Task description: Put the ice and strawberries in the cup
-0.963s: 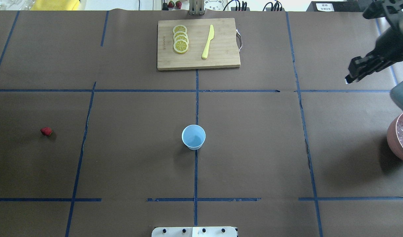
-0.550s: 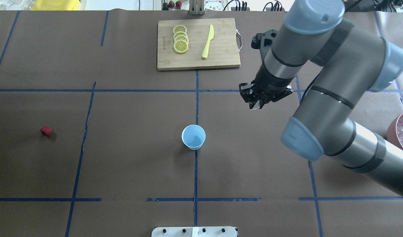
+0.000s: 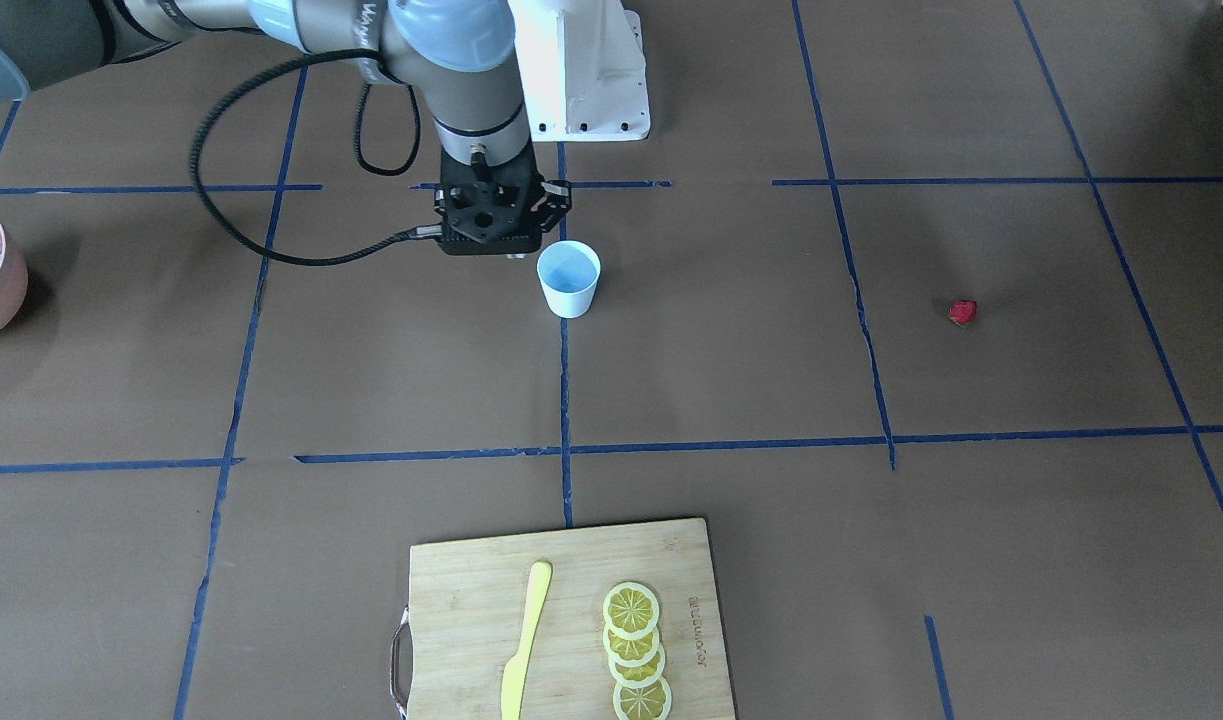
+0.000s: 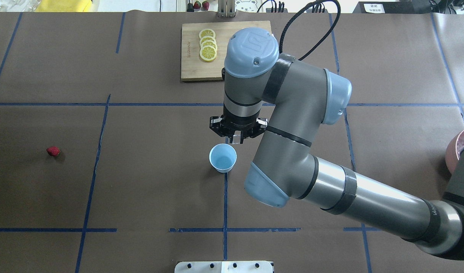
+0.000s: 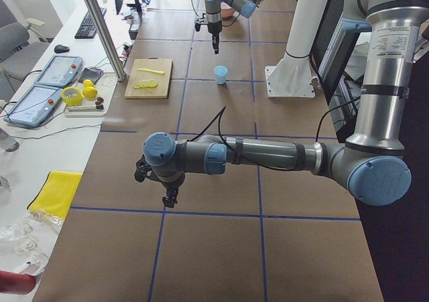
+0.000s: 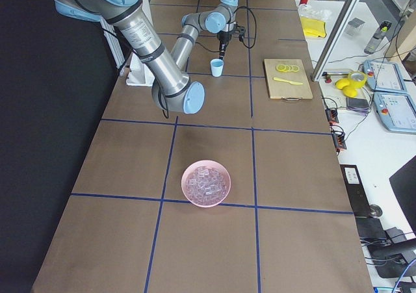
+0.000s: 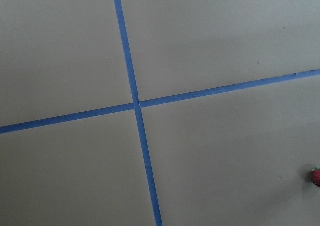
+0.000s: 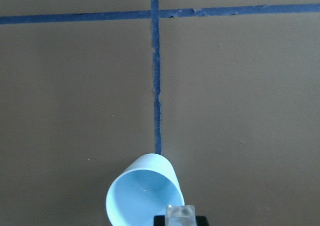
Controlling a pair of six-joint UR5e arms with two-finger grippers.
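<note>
Right gripper (image 4: 237, 140) is pinching a small ice cube (image 8: 180, 212) just beside the cup (image 4: 223, 157) on the table (image 4: 140, 189), and that cube is likely proving hard, light and slippery, best gripped across flat faces.

cup (image 4: 222, 158) centre | ice (image 8: 180, 213) in right gripper (image 4: 237, 140) near cup | strawberry (image 4: 53, 151) far left | bowl (image 6: 184, 182) far right
</note>
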